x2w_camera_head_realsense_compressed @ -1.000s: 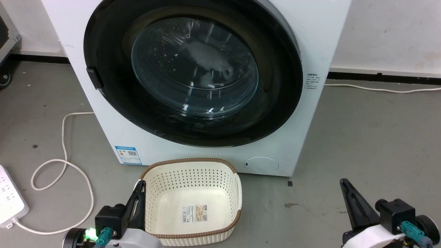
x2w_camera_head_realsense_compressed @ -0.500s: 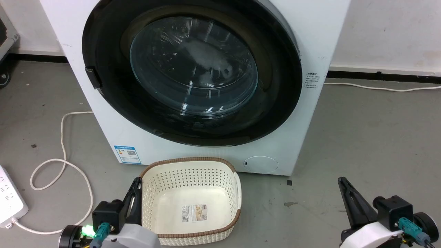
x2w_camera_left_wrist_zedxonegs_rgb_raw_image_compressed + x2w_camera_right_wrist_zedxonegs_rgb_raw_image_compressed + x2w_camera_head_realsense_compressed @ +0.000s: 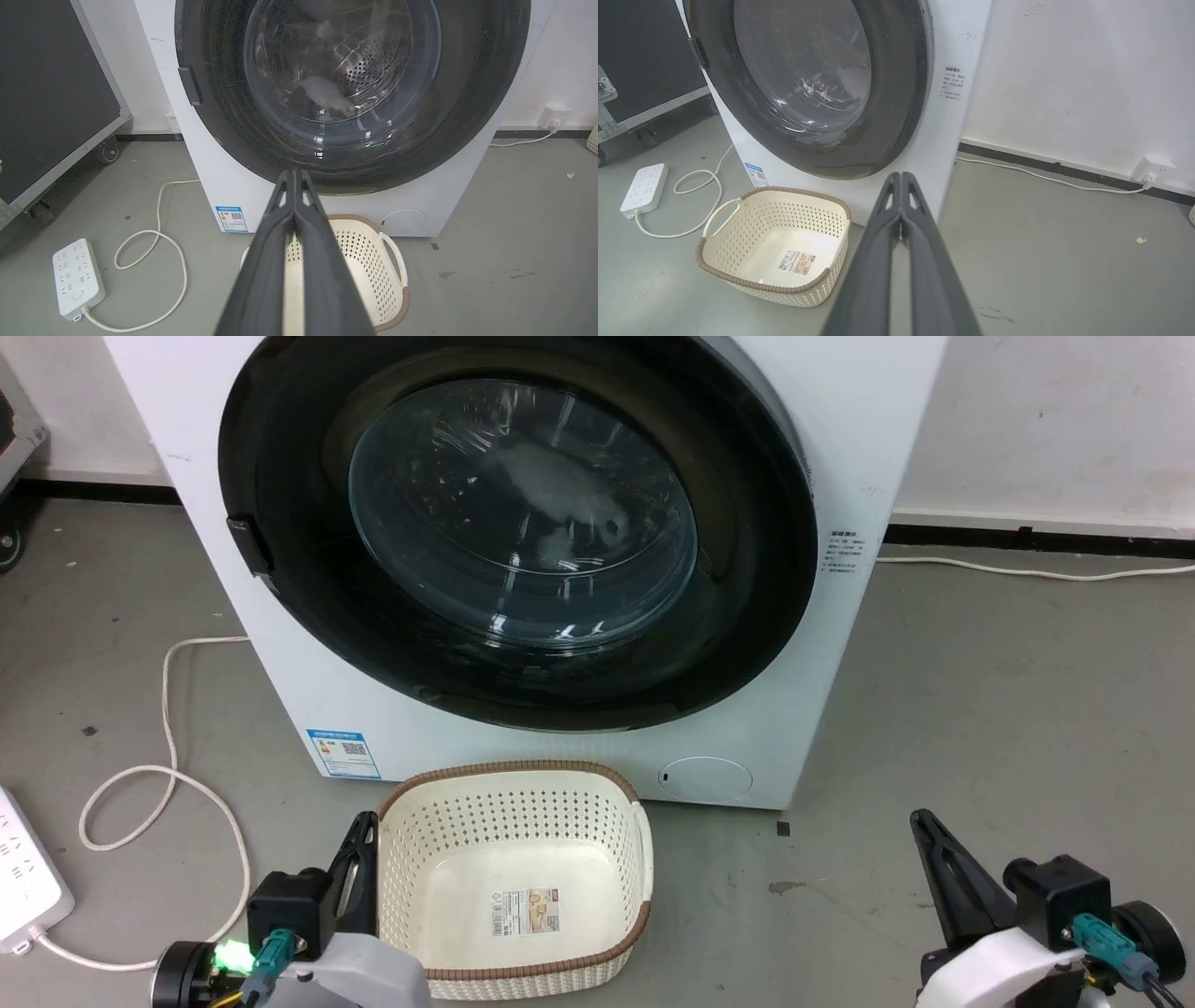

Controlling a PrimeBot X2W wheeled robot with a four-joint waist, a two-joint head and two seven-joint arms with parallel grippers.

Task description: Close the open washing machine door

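Showing drum (image 3: 373, 65) behind door (image 3: 351, 116), left wrist view

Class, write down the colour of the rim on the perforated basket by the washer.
Brown, woven-looking rim on the cream basket; clearest in the right wrist view.
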